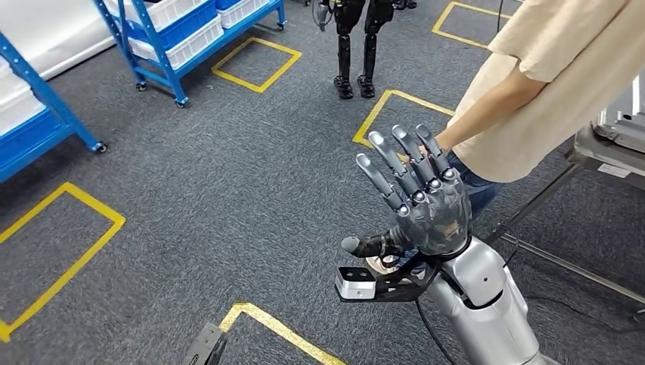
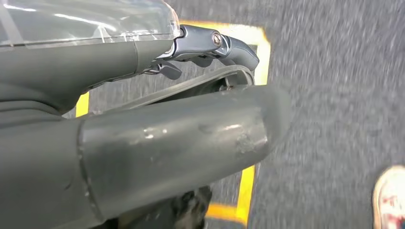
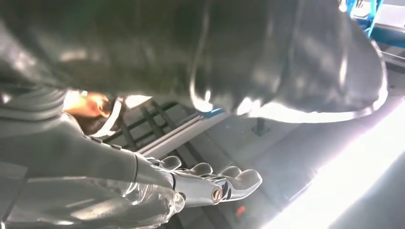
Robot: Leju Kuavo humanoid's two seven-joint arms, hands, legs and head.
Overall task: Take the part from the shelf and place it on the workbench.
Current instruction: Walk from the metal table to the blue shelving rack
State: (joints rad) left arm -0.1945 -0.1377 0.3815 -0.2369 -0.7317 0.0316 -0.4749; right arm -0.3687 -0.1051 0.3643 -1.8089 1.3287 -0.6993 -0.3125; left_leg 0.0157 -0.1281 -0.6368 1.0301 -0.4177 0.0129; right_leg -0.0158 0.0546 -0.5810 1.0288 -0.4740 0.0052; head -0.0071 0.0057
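Part not identifiable; blue shelf [image 1: 163, 46] lies far ahead-left of raised right hand [image 1: 422, 201], fingers spread, holding nothing. Left hand [image 2: 143, 143]: cannot tell.

The right hand [image 3: 143, 186] is seen close up, its grey cover glossy under glare and its paler fingers [image 3: 239, 179] stretched out together with nothing held between them. The thick thumb [image 3: 286, 62] is spread across much of the frame as a dark, shiny mass. Beyond the hand, pale slanted bars, possibly a frame or shelving [image 3: 181, 131], are glimpsed, blurred. A strong band of white light [image 3: 344, 186] is cast across one corner.
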